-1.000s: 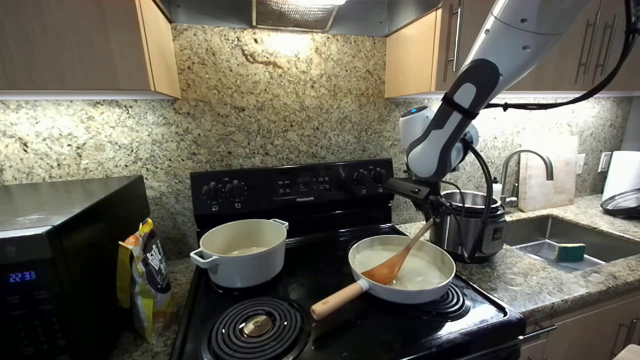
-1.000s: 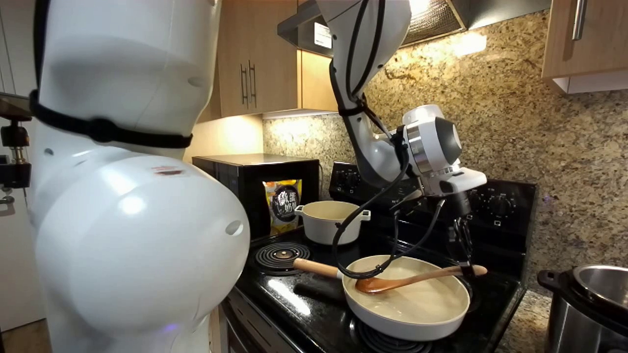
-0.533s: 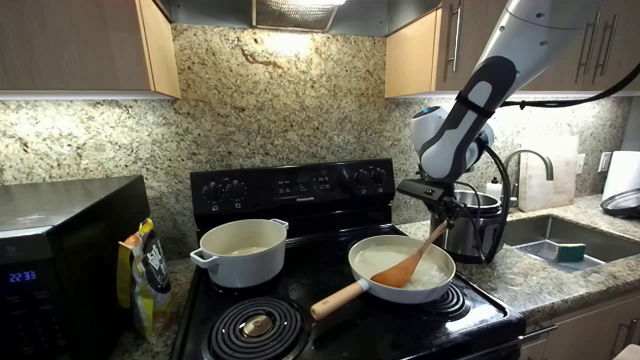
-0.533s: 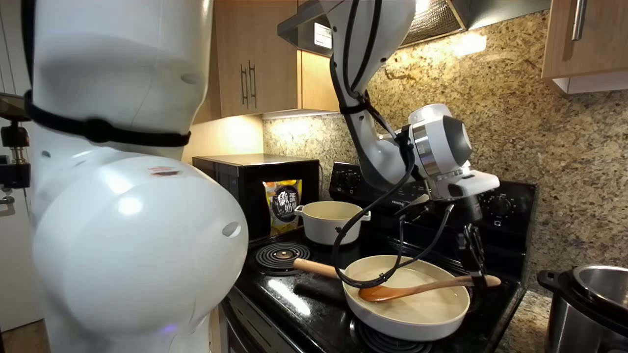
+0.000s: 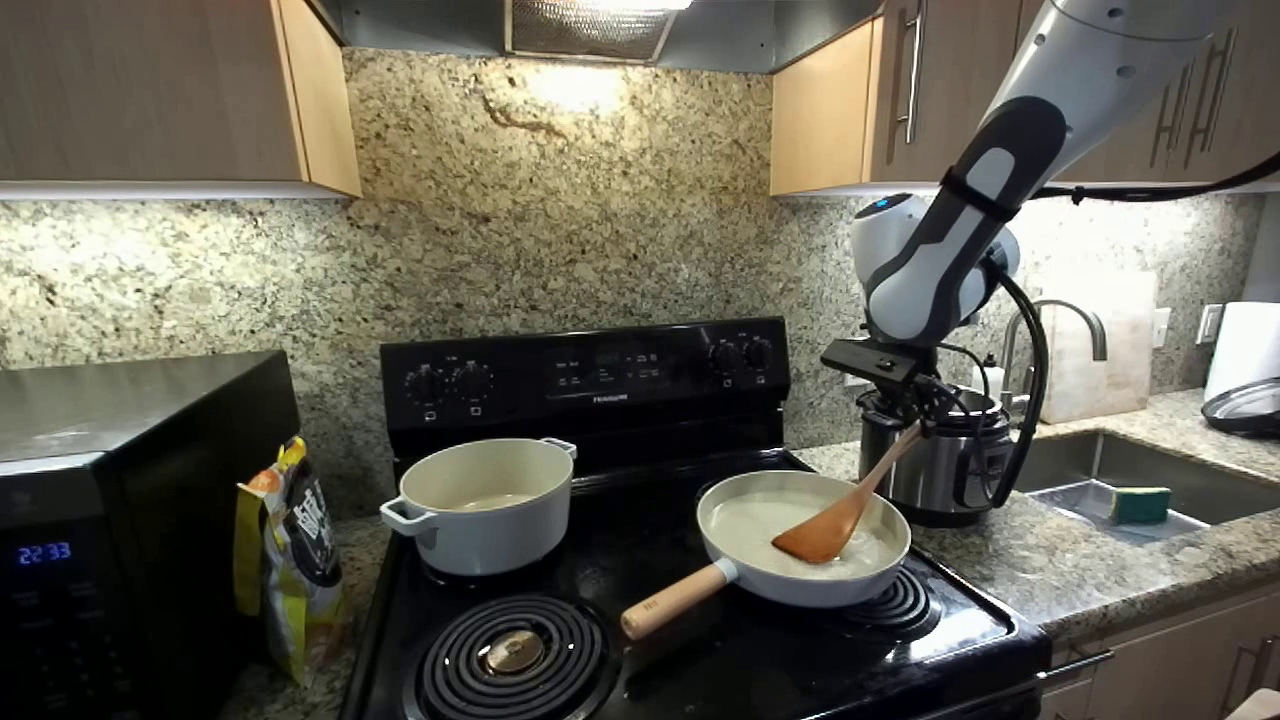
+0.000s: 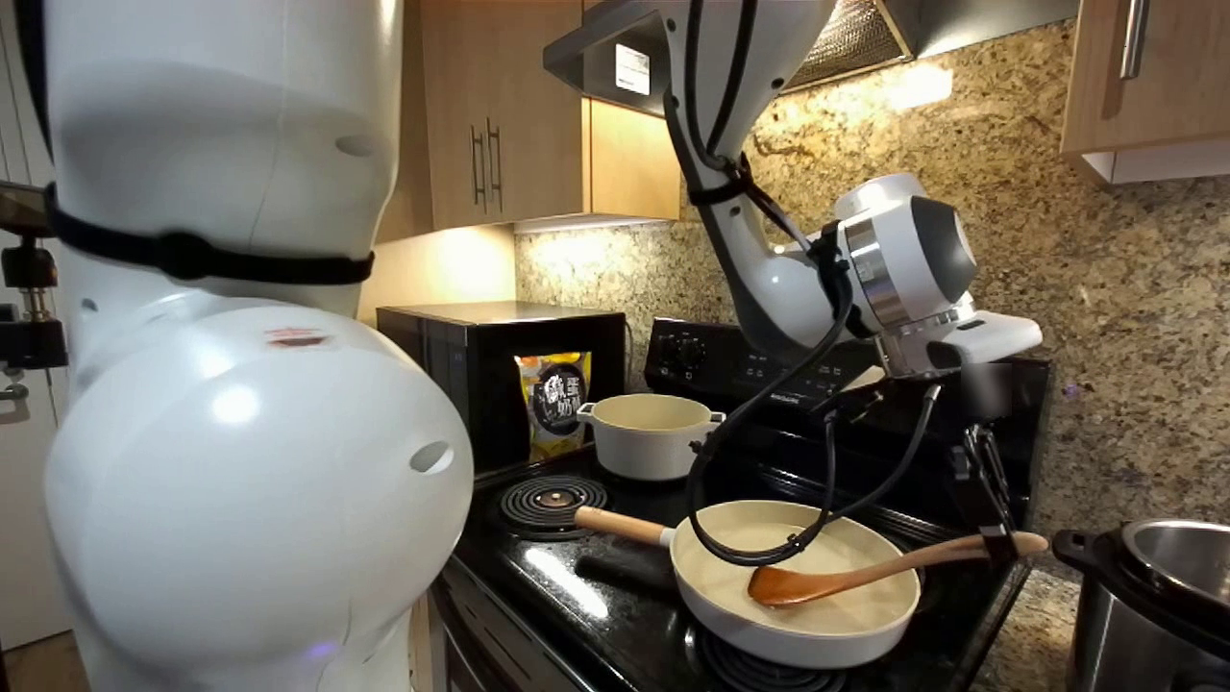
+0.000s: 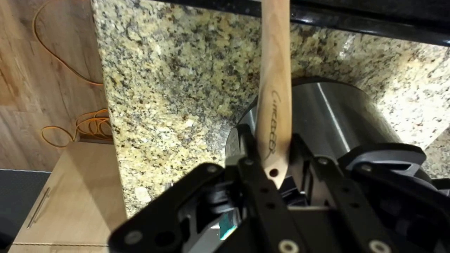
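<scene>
Wooden spatula (image 5: 848,506), one: gripper (image 7: 274,149) is clenching its handle (image 7: 275,80). Head (image 5: 818,538) is lying inside the frying pan (image 6: 798,632), sitting nearer the multicooker (image 5: 925,490) than a second ago, so apparently being drawn across. Coil stove (image 5: 720,672): is bearing the pan.

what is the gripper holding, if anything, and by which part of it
A wooden spatula: the gripper holds it by the handle, near the end with the hole, at the far end from the blade.

Wooden spoon (image 6: 894,568) in the gripper (image 6: 999,546) — broad end inside the pan (image 6: 817,650).
</scene>
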Robot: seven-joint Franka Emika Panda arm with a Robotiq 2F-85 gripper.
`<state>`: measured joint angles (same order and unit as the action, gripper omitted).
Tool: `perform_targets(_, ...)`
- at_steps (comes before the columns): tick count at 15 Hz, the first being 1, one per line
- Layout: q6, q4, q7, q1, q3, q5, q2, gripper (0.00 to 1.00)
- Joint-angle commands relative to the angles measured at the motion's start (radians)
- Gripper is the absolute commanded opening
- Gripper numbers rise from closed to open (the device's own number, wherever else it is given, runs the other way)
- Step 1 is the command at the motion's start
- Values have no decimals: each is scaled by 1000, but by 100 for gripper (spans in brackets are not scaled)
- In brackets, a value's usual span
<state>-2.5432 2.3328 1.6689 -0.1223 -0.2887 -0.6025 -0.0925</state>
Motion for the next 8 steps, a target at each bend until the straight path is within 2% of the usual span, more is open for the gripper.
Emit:
perform_targets(1,17,-24,-57,-24,11,-1,15,12)
perform_targets(8,43,-113,-71,-14,31,21,-3,12)
